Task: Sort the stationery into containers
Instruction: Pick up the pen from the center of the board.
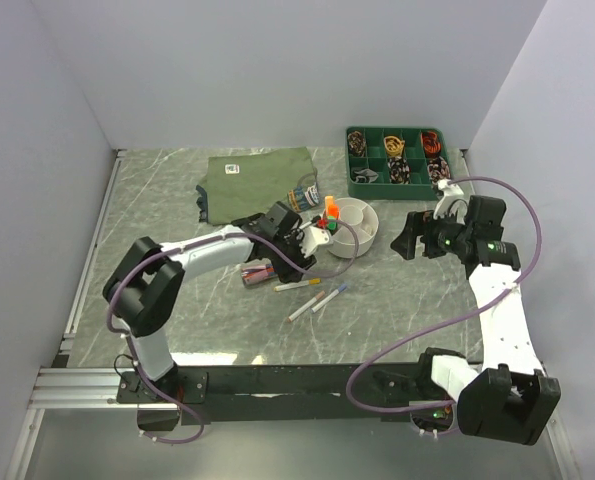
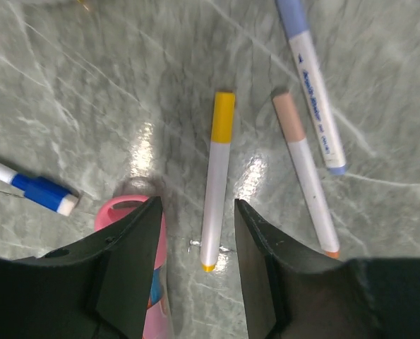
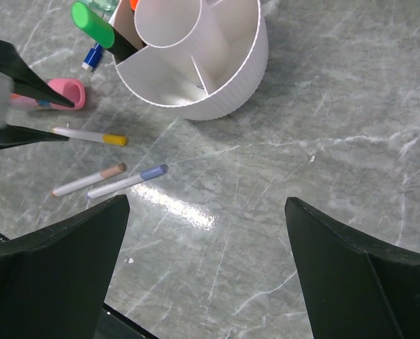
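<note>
My left gripper (image 1: 305, 256) (image 2: 198, 233) is open and empty, hovering over a thin white pen with a yellow cap (image 2: 217, 176) (image 1: 297, 285) that lies between its fingers on the table. A clear tube with a pink end (image 2: 121, 212) (image 1: 257, 273) lies partly under the left finger. A peach-capped pen (image 2: 305, 169) and a blue-capped pen (image 2: 312, 85) lie to the right. The white round tub (image 1: 355, 225) (image 3: 202, 78) holds an orange highlighter (image 1: 331, 208) and a green highlighter (image 3: 93, 25). My right gripper (image 1: 409, 240) (image 3: 206, 261) is wide open and empty, right of the tub.
A folded olive-green shirt (image 1: 257, 178) lies at the back. A dark green compartment tray (image 1: 397, 158) stands at the back right. A blue-and-white pen (image 2: 37, 189) lies left of the clear tube with the pink end. White walls close in the table.
</note>
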Controlling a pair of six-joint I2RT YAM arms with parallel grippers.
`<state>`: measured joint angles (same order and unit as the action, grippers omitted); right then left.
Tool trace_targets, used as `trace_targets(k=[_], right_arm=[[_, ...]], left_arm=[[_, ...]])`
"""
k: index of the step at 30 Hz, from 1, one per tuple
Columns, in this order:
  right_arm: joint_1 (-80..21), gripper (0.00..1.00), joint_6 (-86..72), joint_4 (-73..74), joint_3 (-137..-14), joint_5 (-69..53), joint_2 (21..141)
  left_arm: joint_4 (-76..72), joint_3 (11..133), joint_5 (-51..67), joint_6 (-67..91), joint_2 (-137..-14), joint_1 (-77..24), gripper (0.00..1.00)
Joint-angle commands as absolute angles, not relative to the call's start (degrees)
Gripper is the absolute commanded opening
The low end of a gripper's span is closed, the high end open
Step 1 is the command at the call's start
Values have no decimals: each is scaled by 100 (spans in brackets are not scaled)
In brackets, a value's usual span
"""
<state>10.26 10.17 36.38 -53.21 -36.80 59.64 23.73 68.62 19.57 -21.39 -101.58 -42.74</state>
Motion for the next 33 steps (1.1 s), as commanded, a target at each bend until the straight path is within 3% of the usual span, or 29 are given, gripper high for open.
trace_targets(k=[1,13,20,23,28,33], right_arm=[[984,100,1160,3454,-5265,-3814,5713],[984,100,1195,3419,-4922,-3771,5414],[984,100,1371,3507,-4878,-3753,5361],[984,100,1354,3498,-4895,-3770,5379],[993,100,1441,3551,-5071,-3744,5484],[993,100,1494,3586,-5229,-3735,5572]], left_arm=[[2461,7189,1512,-2452,-10292,-4473,51],[2321,7330,1363,-2514,-10845,-4755,50],[2118,7102,1152,-2549,-11048,-4904,43],[2066,7005,1064,-2593,-11153,-4957,33],[1899,6672,1028,-2637,-10997,-5010,6],[2381,6889,1265,-2873,-10250,-4905,1]])
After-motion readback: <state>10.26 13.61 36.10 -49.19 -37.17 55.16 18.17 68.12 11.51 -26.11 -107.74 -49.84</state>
